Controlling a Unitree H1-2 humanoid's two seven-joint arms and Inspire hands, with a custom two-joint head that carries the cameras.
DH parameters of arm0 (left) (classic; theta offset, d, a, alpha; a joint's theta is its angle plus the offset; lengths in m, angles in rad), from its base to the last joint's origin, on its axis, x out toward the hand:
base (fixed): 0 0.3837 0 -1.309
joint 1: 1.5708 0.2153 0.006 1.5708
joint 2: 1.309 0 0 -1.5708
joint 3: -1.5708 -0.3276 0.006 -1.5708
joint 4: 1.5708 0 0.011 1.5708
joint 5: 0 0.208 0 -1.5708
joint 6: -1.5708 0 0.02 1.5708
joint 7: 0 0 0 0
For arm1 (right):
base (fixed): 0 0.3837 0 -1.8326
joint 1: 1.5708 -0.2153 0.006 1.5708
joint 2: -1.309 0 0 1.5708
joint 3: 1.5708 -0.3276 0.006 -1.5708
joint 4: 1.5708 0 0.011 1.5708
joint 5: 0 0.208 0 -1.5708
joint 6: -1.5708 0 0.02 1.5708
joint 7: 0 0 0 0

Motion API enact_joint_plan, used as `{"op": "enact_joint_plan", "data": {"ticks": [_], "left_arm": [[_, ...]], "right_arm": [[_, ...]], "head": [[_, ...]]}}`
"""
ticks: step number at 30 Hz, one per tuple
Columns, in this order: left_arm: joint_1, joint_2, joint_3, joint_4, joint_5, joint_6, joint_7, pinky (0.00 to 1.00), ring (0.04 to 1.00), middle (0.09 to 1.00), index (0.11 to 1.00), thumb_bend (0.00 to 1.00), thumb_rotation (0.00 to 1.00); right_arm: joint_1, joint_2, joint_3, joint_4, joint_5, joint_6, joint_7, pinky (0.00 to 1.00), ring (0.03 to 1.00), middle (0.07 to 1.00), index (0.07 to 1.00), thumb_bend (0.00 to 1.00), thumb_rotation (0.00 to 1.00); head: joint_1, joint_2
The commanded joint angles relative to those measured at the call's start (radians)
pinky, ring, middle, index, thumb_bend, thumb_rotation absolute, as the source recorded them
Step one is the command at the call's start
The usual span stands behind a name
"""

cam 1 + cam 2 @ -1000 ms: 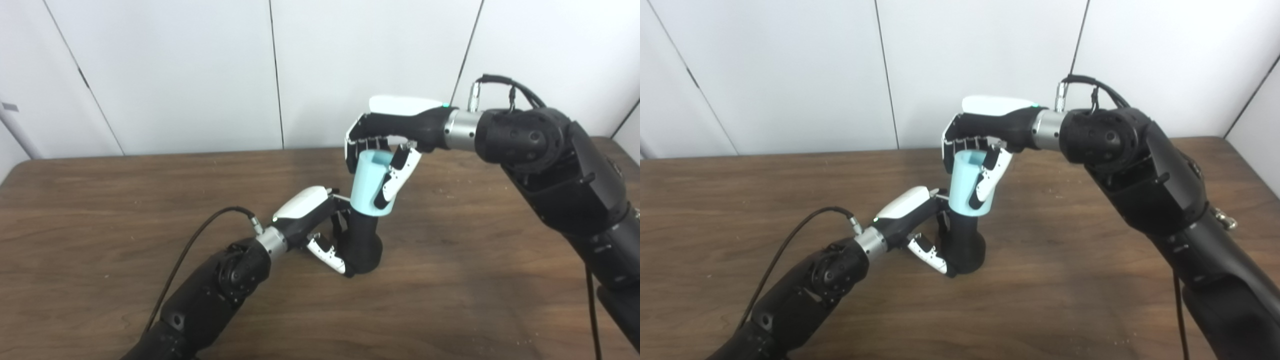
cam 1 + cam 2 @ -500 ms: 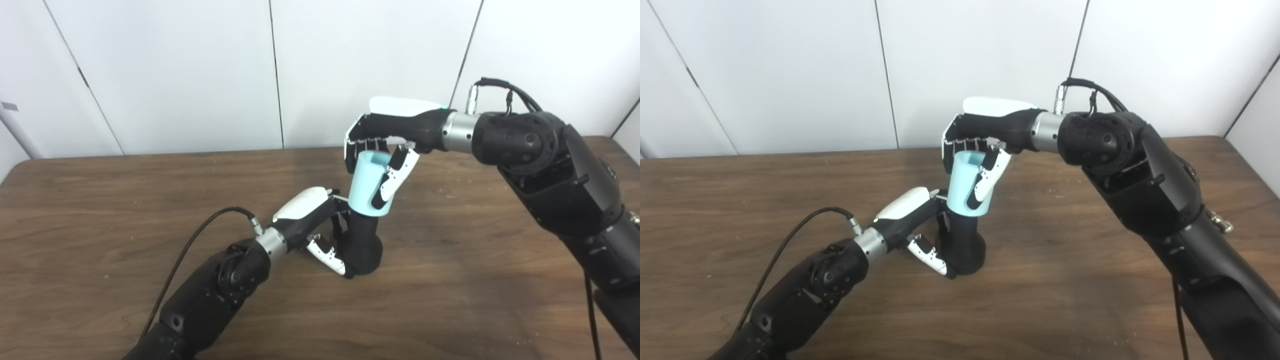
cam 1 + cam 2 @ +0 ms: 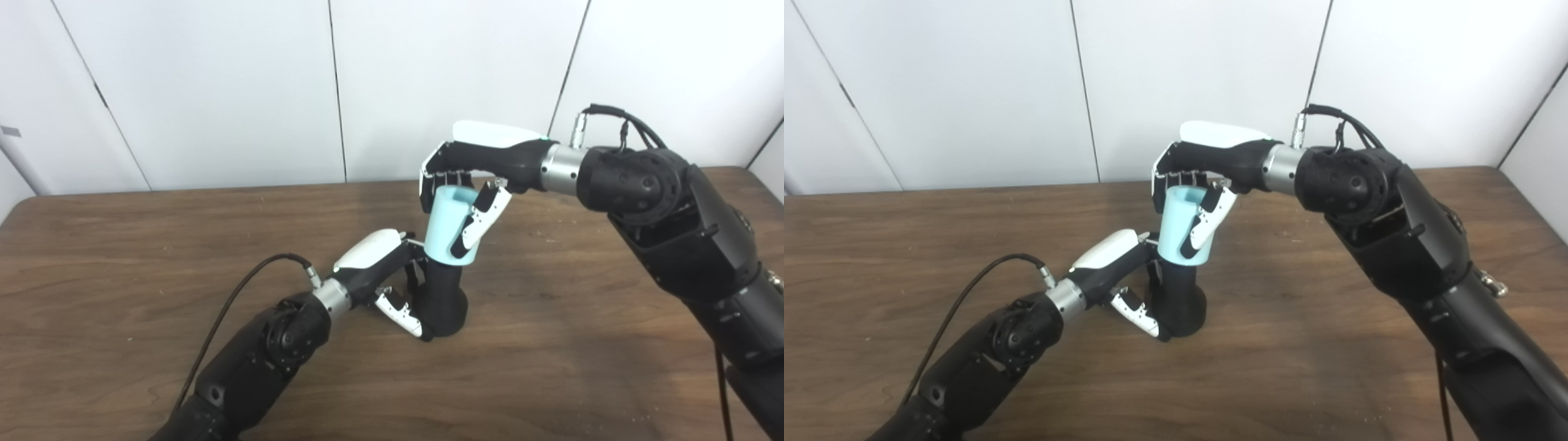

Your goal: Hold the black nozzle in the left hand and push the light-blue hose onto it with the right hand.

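The black nozzle (image 3: 445,300) stands upright near the middle of the wooden desk (image 3: 122,257), its base on the surface. The left hand (image 3: 386,269) has its fingers wrapped around the nozzle from the left. The light-blue hose (image 3: 450,225), tilted slightly, sits on the nozzle's top, held from above by the right hand (image 3: 474,168), fingers closed around it

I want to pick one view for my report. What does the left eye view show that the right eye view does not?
Only the left eye view shows a small gray mark on the wall at the far left. Both views show another wall panel at the far right. Both show the left hand holding the black nozzle and the right hand gripping the light-blue hose over it.
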Motion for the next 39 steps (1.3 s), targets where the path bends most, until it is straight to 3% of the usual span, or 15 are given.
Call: {"op": "enact_joint_plan", "data": {"ticks": [1,26,39], "left_arm": [[0.068,0.02,-0.055,0.049,0.046,0.05,-0.121,1.0,0.623,0.485,0.482,0.53,0.0],[0.058,0.024,-0.043,0.056,0.042,0.048,-0.136,1.0,0.627,0.487,0.481,0.53,0.0],[0.061,0.024,-0.042,0.055,0.041,0.043,-0.135,1.0,0.624,0.489,0.48,0.53,0.0]], "right_arm": [[-0.012,-0.014,0.007,-0.042,0.017,-0.009,0.03,0.34,0.451,0.481,0.485,0.5,0.0],[0.006,-0.058,0.028,-0.079,0.023,-0.05,0.074,0.36,0.446,0.473,0.489,0.5,0.0],[0.084,-0.054,0.065,-0.046,-0.022,-0.209,0.008,0.39,0.443,0.462,0.493,0.5,0.0]], "head": [[-0.001,0.001],[-0.004,0.011],[-0.005,0.017]]}}
